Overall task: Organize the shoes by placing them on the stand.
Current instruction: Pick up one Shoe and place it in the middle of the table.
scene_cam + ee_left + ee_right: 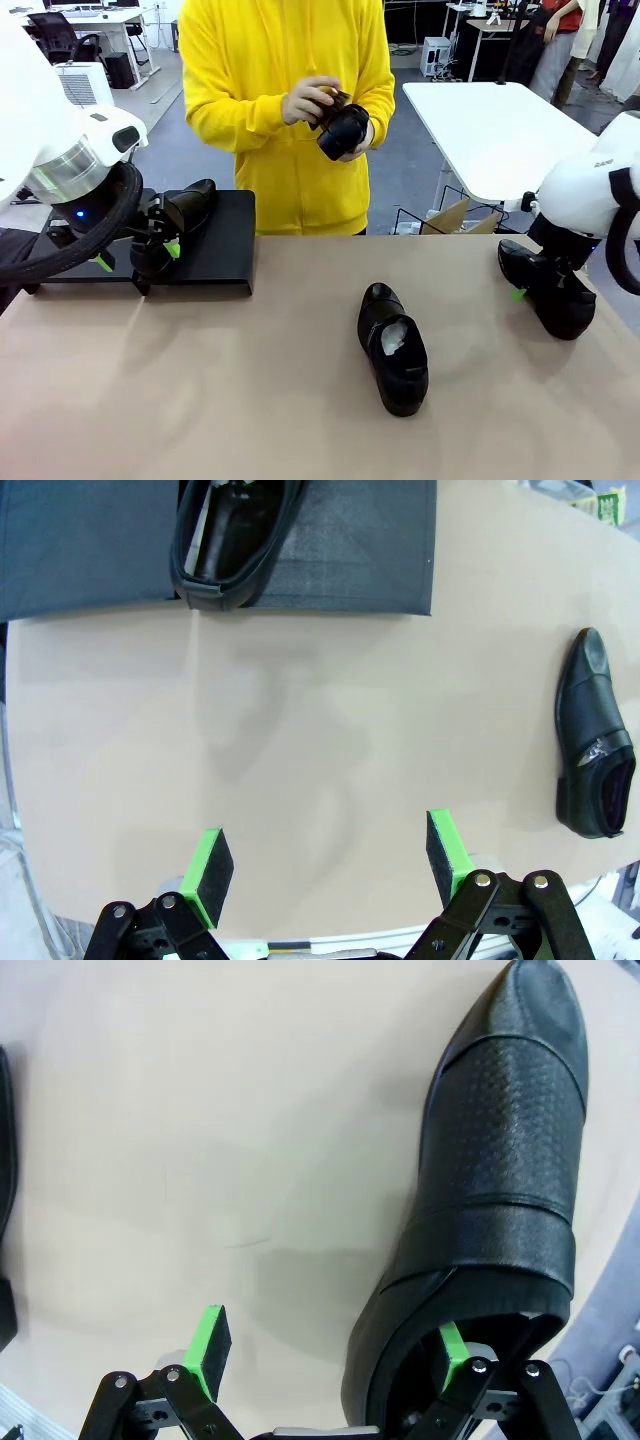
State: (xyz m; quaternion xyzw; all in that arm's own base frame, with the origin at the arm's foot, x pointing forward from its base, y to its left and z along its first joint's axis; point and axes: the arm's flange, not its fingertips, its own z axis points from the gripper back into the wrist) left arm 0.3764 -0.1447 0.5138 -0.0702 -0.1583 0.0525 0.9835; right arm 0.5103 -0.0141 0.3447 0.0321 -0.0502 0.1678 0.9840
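Shoe (190, 205) parked on the stand (225, 240) at the desk's far left corner. Left tool (325, 830) — apart, empty — above bare desk beside it. Right tool (330, 1335) apart, one pad (450, 1345) inside the right-edge shoe (500, 1160), seemingly lining up a collar pinch. Third shoe (393, 345) mid-desk.

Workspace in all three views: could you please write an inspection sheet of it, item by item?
Surface: tan table, no spills seen.
Job's things: black stand at far left, left shoe on it; middle shoe lying mid-table; right shoe by the right edge; fourth shoe in the person's hands.
Clutter: small brown item held against the fourth shoe.
Grippers: left gripper open, empty, over the table before the stand; right gripper open, one finger inside the right shoe's opening.
Cables: black hose along the left arm.
Surroundings: person in yellow top at the far side; white table behind.
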